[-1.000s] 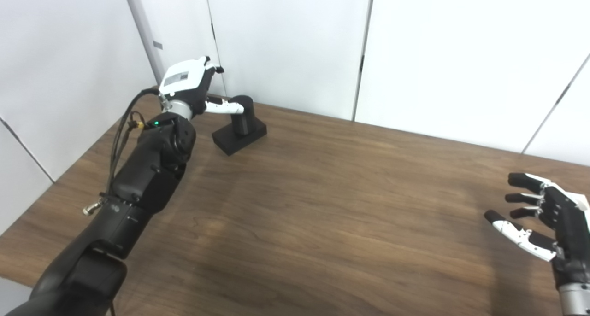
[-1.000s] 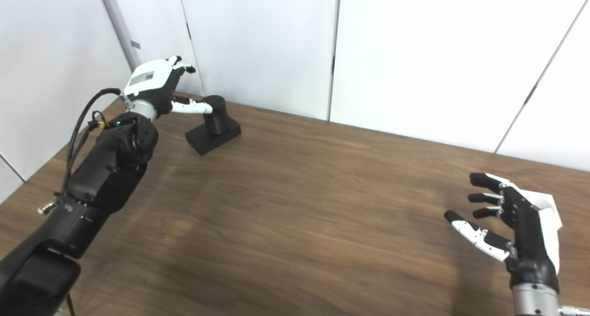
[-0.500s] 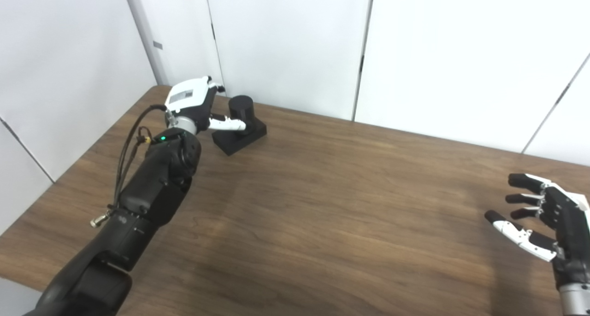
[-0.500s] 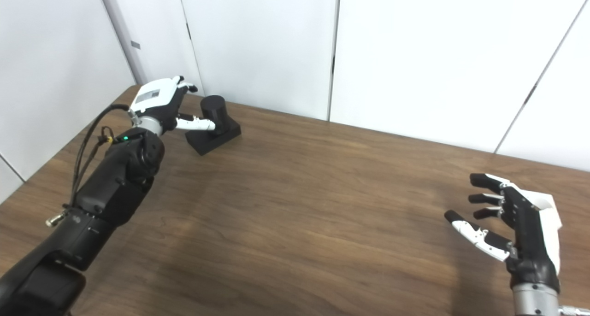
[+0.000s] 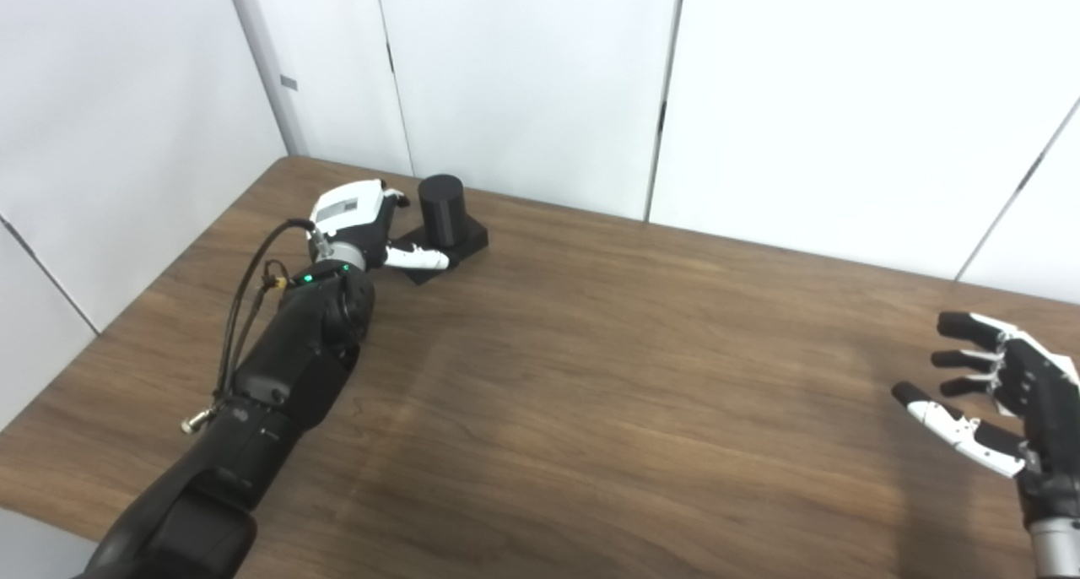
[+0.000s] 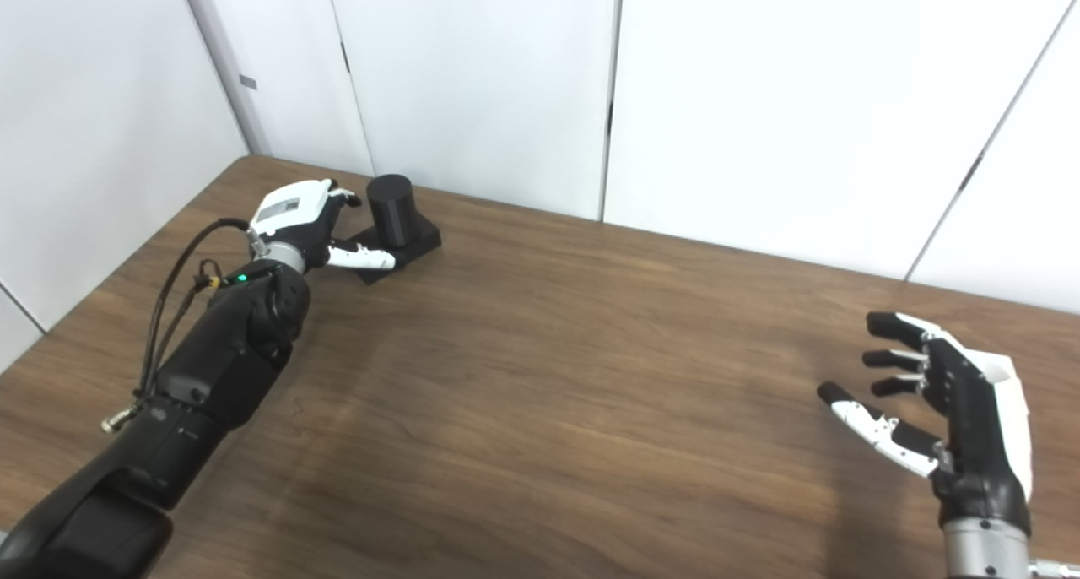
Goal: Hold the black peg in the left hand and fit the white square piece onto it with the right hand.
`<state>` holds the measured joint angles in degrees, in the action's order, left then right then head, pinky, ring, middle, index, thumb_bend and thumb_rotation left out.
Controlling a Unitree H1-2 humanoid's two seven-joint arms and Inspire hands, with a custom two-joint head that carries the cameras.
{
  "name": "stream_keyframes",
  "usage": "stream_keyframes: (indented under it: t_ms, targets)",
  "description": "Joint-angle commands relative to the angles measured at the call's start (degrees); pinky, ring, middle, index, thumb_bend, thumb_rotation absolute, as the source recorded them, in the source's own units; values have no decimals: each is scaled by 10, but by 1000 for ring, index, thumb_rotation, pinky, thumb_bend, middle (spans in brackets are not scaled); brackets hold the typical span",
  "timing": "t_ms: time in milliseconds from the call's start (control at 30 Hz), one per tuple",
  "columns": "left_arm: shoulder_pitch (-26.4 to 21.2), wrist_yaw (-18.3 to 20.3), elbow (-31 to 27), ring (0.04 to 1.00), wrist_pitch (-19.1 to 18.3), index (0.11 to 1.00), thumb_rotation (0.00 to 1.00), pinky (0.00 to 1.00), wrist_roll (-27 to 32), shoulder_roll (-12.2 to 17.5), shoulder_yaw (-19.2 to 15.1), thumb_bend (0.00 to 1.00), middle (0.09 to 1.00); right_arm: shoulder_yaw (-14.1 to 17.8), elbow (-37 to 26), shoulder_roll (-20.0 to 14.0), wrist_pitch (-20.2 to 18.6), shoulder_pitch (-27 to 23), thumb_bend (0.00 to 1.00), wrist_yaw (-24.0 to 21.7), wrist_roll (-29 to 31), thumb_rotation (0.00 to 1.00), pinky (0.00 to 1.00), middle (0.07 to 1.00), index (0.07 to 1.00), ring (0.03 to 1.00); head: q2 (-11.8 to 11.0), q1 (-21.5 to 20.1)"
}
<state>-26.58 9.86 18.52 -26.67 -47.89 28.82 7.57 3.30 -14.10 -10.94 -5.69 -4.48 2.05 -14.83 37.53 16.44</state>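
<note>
The black peg, a round post on a square black base, stands on the wooden table at the far left near the wall; it also shows in the right eye view. My left hand is low beside the base's left side, fingers apart, its thumb lying along the base's front edge; it holds nothing. My right hand hovers open and empty above the table's right side, also seen in the right eye view. The white square piece is partly in view behind my right hand.
The wooden table runs back to white wall panels just behind the peg. Its left edge slants close beside my left arm.
My left hand has come down from above peg height to table level beside the peg's base. The peg has not moved. My right hand has hardly moved.
</note>
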Motion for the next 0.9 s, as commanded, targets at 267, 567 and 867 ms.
stream_keyframes:
  t_ms: [267, 567, 867]
  targets:
    - [-35, -29, 16, 1000, -1, 863, 598, 917, -2, 12, 7, 1000, 1000, 5, -18, -4, 3, -16, 499, 3, -1, 0, 485, 733, 700, 615, 1, 0]
    - [-40, -28, 36, 1000, -1, 863, 589, 929, 2, 11, 10, 1000, 1000, 2, -19, -3, 5, -15, 496, 4, -6, 0, 474, 730, 701, 596, 3, -5]
    - [-51, -39, 62, 1000, 12, 843, 534, 866, 22, 14, 22, 960, 1000, 1, -24, 1, 4, -15, 496, 6, -8, 0, 451, 712, 692, 579, 7, -12]
